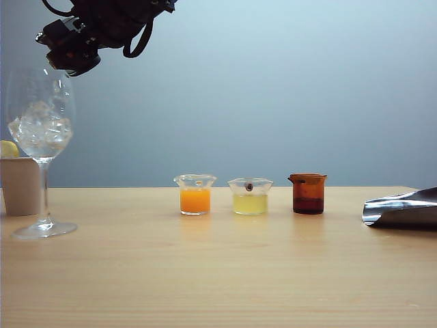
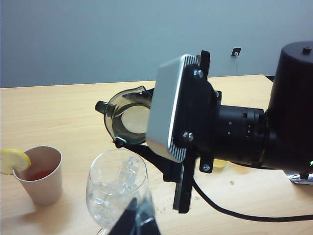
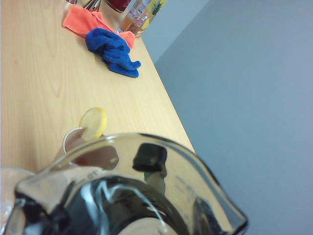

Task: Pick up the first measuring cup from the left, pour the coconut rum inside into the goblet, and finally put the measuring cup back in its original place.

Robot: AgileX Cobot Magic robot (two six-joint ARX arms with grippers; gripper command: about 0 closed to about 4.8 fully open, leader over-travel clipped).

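The first measuring cup point(image 2: 128, 117), smoky grey with a flared lip, hangs tipped on its side above the goblet point(image 2: 117, 188), its mouth facing the left wrist camera. My right gripper point(image 3: 122, 215) is shut on it, having reached across to the upper left of the exterior view point(image 1: 72, 55), over the goblet point(image 1: 41, 126). The goblet holds ice cubes. Pale streaks show inside the cup point(image 3: 132, 196); whether coconut rum is running out I cannot tell. My left gripper point(image 2: 137, 220) is held high, out of the exterior view, its fingertips together on nothing.
A beige paper cup point(image 1: 20, 184) with a lemon slice stands just behind the goblet. In a row mid-table are an orange-liquid cup point(image 1: 195, 195), a pale yellow cup point(image 1: 250, 197) and an amber cup point(image 1: 308, 194). A shiny silver object point(image 1: 403, 208) lies at the right edge. A blue cloth point(image 3: 115, 51) lies farther along the table.
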